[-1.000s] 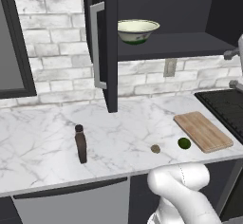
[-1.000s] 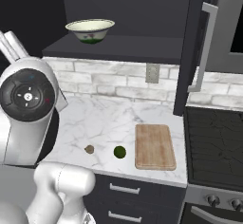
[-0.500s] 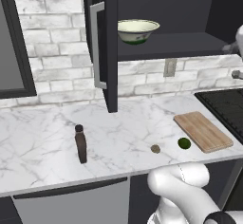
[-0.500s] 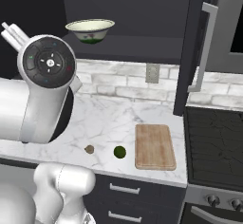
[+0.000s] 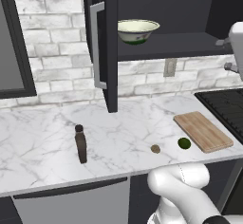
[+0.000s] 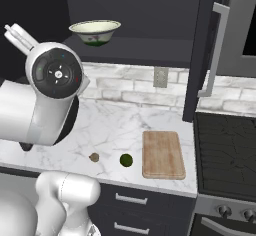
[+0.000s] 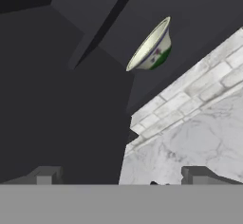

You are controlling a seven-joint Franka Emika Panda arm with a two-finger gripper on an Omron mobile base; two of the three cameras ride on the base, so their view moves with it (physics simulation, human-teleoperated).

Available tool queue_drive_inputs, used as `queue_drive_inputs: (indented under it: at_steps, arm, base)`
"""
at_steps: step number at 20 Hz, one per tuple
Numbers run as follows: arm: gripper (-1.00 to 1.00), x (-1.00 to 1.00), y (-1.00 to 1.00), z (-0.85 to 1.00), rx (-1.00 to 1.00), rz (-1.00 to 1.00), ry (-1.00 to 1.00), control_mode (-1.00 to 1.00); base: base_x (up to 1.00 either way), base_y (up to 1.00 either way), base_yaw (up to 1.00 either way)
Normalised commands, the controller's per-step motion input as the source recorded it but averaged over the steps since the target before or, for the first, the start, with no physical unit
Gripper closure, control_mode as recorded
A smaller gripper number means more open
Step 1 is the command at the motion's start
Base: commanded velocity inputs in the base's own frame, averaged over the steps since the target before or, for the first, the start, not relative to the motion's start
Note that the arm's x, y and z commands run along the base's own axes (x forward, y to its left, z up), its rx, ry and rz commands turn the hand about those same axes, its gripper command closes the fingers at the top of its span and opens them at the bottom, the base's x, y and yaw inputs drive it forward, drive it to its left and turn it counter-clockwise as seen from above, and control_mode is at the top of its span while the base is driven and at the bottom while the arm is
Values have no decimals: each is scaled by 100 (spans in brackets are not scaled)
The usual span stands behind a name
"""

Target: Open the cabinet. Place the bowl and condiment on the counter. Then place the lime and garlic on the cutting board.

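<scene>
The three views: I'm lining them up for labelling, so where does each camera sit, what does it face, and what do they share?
Left base view: behind the arm's left, facing the open cabinet, counter and condiment; white arm low right.
Right base view: behind its right, over the cutting board, lime and garlic; arm at left.
Hand view: on the rolled hand, gripper open toward the shelf.
Shared: the bowl on the shelf.

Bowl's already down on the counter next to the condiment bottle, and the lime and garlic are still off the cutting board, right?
Not quite. The bowl is still on the shelf inside the open cabinet, as the left base view shows. The condiment bottle stands on the counter, and the lime and garlic lie beside the cutting board.
</scene>
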Motion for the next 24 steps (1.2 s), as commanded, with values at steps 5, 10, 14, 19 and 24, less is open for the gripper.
queue_drive_inputs:
  at_steps: [5,10,14,19,24]
  arm:
    - [-100,31,0,27,0,0,4,-100]
    - [-100,15,-6,16,0,0,6,-100]
    - [-100,15,-7,0,-2,0,1,-100]
    - [-100,20,-1,-10,-6,0,0,-100]
    - [-100,36,0,-7,-3,0,-1,-100]
  base:
    - [0,0,0]
    - [0,0,0]
    - [0,0,0]
    - [0,0,0]
    - [0,0,0]
